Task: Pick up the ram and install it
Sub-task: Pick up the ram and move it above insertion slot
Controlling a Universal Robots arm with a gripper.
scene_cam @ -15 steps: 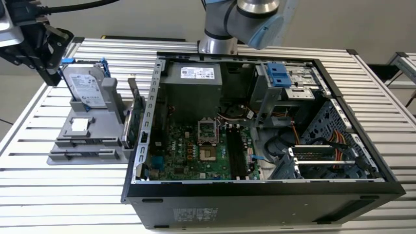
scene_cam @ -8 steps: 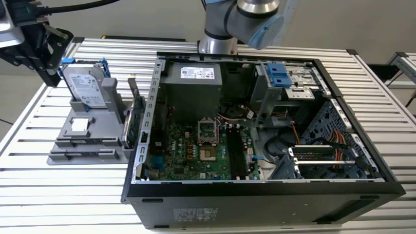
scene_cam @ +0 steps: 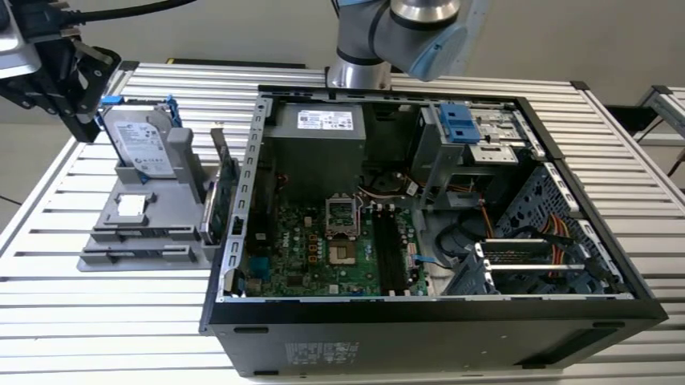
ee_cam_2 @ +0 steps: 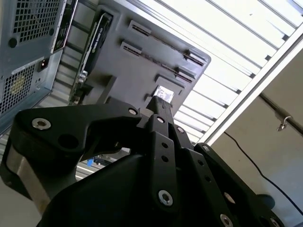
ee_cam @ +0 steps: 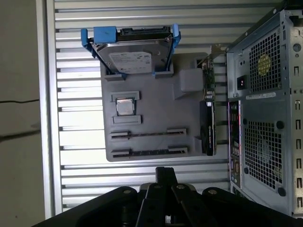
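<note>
The pincer (scene_cam: 83,127) hangs high over the bench (scene_cam: 64,321). In both wrist views its fingers look pressed together with nothing between them. Below it, and well apart from it, lies the gray holder (ee_cam: 151,113). The ram (ee_cam: 147,152) seems to stand on edge as a thin strip in one of the holder's long slots, untouched by the pincer. Also below the pincer, the hard drive (ee_cam: 130,59) stands at the holder's other end, and the open computer case (scene_cam: 428,200) sits beside the holder.

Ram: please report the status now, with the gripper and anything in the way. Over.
Gripper apart from gray holder, touching nothing. Ram on edge in holder slot, not yet picked up. Nothing seen between them.
</note>
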